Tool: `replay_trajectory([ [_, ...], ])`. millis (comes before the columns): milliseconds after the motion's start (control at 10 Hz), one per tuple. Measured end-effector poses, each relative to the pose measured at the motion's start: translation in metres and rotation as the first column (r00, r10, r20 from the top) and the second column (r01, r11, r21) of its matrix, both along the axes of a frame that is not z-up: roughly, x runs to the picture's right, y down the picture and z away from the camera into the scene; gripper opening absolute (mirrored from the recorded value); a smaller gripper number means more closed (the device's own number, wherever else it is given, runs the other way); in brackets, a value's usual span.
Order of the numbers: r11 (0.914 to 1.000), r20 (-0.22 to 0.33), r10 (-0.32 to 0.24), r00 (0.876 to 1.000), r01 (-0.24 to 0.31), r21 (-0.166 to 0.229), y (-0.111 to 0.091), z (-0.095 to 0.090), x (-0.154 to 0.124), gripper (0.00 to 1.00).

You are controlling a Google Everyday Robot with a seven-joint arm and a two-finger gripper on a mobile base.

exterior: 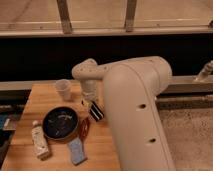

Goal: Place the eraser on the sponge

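Eraser [97, 111] held in jaws above wooden table [45, 97].

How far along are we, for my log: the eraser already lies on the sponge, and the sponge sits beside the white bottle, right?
Not quite. The camera view shows the eraser off the sponge, up at the gripper, farther back, and nothing lies on the sponge. The sponge does sit beside the white bottle.

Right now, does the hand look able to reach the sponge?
Probably yes. The hand is right by the eraser; the sponge lies nearer the camera, with nothing on top. Only the low reddish-brown oval lies between them, so coming from above looks open.
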State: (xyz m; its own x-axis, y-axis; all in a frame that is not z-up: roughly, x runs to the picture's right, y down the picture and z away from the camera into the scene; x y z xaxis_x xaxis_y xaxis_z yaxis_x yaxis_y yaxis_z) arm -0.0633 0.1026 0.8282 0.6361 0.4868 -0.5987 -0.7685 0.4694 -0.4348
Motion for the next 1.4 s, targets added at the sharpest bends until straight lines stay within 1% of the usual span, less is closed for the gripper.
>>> replay_trajectory([
  [100,0.9998,0.006,-0.008,1.000,0.008,0.020,-0.003,-0.015,0.011,0.00],
  [200,0.9989,0.011,-0.029,1.000,0.029,0.036,0.000,-0.031,0.022,0.00],
  [300,0.9980,0.019,-0.050,0.999,0.049,0.040,0.006,-0.040,0.022,0.00],
  [400,0.9957,0.031,-0.082,0.996,0.081,0.046,0.017,-0.054,0.016,0.00],
  [500,0.9939,0.036,-0.101,0.994,0.100,0.048,0.024,-0.063,0.012,0.00],
  [600,0.9900,0.025,-0.129,0.991,0.128,0.060,0.034,-0.074,0.011,0.00],
  [700,0.9860,0.025,-0.154,0.988,0.152,0.068,0.045,-0.085,0.006,0.00],
  [800,0.9815,0.037,-0.182,0.983,0.179,0.067,0.059,-0.096,-0.003,0.00],
  [900,0.9778,0.046,-0.202,0.978,0.199,0.065,0.069,-0.104,-0.007,0.00],
  [1100,0.9715,0.065,-0.236,0.969,0.235,0.034,0.095,-0.118,-0.016,0.00],
  [1200,0.9705,0.071,-0.241,0.968,0.240,0.029,0.098,-0.121,-0.020,0.00],
  [1400,0.9709,0.064,-0.239,0.969,0.238,0.029,0.097,-0.119,-0.016,0.00],
])
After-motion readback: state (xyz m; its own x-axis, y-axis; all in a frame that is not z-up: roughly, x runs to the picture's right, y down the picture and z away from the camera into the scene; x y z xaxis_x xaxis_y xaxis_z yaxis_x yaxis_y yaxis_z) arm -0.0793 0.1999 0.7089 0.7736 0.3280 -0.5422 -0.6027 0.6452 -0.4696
